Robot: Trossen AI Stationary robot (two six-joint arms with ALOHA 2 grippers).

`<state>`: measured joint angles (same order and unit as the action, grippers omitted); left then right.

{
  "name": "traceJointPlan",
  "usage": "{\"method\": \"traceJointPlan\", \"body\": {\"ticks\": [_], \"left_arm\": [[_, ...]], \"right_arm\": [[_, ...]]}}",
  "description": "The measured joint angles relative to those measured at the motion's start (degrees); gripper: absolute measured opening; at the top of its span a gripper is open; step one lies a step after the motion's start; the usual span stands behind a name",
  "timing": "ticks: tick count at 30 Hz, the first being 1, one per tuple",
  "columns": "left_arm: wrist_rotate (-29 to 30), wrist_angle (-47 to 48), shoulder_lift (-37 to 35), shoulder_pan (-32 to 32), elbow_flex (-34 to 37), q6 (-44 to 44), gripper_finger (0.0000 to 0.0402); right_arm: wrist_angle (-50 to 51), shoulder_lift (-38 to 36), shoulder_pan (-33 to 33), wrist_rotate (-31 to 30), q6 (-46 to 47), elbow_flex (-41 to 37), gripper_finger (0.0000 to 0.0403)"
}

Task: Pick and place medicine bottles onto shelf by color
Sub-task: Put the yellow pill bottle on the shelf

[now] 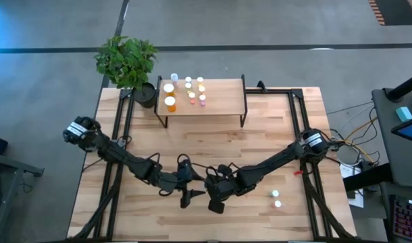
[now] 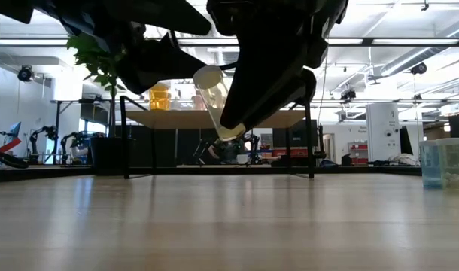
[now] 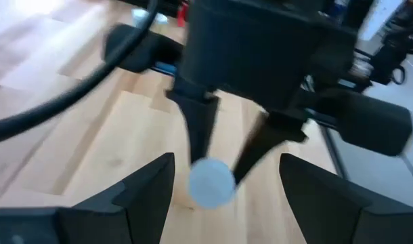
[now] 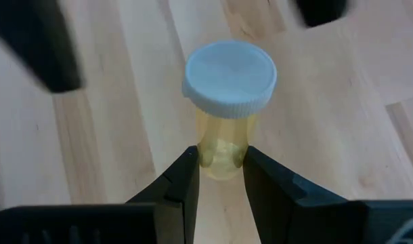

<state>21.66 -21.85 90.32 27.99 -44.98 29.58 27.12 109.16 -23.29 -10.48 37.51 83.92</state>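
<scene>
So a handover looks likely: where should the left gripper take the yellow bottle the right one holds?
Probably at the white cap end: the right gripper is shut on the lower body of the yellow bottle, leaving only the top free. The left gripper is open and faces the cap, so come straight on, straddling it.

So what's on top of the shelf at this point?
The shelf holds nine bottles at its left half: two larger orange bottles and seven small ones. The right half is bare. Labels are too small to read. The right claw holds a yellow bottle elsewhere.
</scene>
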Motion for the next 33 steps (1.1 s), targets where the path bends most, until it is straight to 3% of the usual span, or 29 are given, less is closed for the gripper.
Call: {"method": "traceJointPlan", "body": {"ticks": [16, 25, 28, 33], "left_arm": [[-0.39, -0.15, -0.17, -0.24, 0.01, -0.17, 0.0246], [-0.95, 0.04, -3.1, 0.26, 0.01, 1.37, 0.0169], [-4.58, 0.42, -3.94, 0.26, 0.01, -0.04, 0.0152], [-5.26, 2.07, -4.05, 0.25, 0.14, 0.07, 0.0132]], "right_arm": [[-0.18, -0.74, -0.48, -3.04, -4.56, 3.74, 0.0096], [0.06, -0.94, -1.09, -3.04, -4.49, 4.47, 0.0096], [-0.01, -0.94, -1.12, -2.9, -4.64, 4.48, 0.0096], [0.04, -0.94, -0.97, -2.86, -5.43, 4.59, 0.0096]]}}
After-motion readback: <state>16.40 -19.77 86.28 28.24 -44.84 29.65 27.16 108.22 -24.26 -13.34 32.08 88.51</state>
